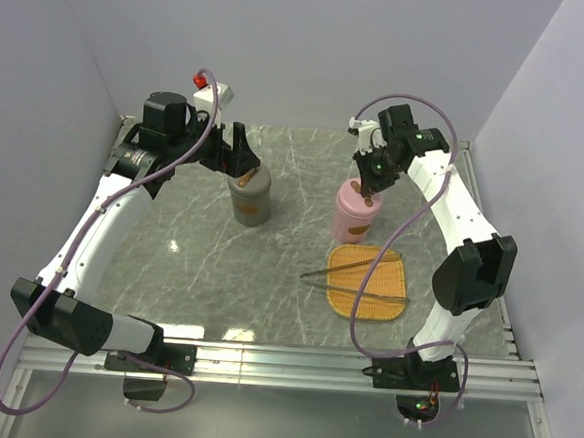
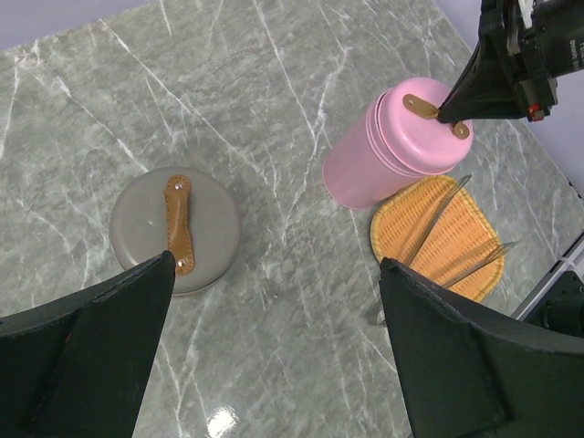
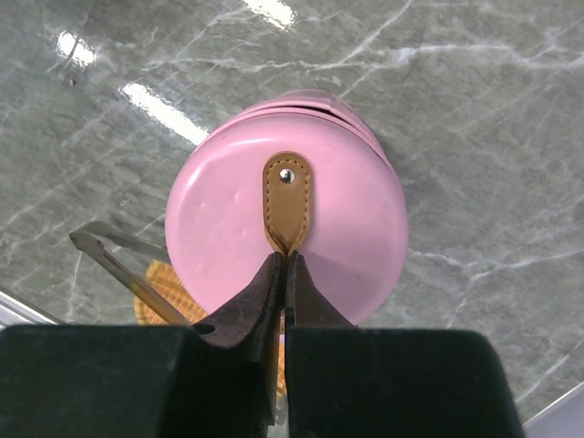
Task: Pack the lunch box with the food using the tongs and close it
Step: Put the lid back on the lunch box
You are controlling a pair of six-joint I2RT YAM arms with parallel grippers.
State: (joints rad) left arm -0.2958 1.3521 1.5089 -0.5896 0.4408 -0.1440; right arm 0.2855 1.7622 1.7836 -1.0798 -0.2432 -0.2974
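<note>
Right wrist view: my right gripper (image 3: 285, 265) is pinched together on the brown strap (image 3: 287, 196) atop the pink lunch box (image 3: 219, 219). My left gripper (image 2: 274, 274) hangs spread wide above the grey container (image 2: 214, 228), toward the far edge of the tabletop (image 1: 218, 274). The tongs (image 2: 438, 219) lie across the orange tray (image 2: 411, 214) near the right edge, just beside the pink box.

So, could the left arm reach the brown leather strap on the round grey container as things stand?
Probably yes: its open tool hovers above the grey container, nothing covering the brown strap.
</note>
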